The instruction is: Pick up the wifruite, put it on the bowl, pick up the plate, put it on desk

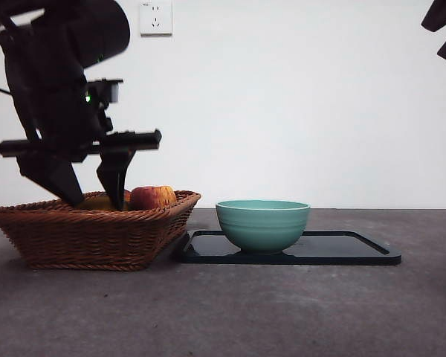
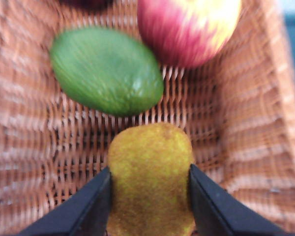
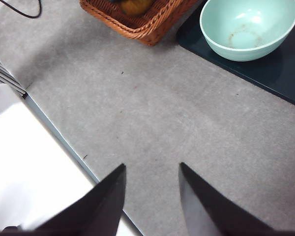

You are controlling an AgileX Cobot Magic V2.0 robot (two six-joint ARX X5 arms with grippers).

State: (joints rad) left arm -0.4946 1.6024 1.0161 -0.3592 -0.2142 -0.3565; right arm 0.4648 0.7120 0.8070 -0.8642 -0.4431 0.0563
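left claw clasps the fuzzy fruit in the basket

the left claw is down inside the brown wicker basket, its two black jaws pressed against either side of the wifruite, a small oval fruit with a dull, fuzzy brownish-yellow skin. the fruit is held above the woven basket floor. just beyond it lies a smooth, egg-shaped green fruit, and next to that a glossy red-and-yellow streaked apple, which sits nearly against the green fruit. in the front view the dark bulk of this arm comes down from the upper left, its jaw tips dipping behind the basket rim beside the apple.

the bowl, round, teal-green and faintly ridged around its outside, stands upright on a flat black rectangular tray just to the side of the basket. its pale glazed inside holds no fruit. basket and tray both rest on the grey, matte, slightly speckled tabletop.

the right claw hangs well apart from the bowl over bare tabletop near its edge, its tapered black jaws spread with nothing between them.
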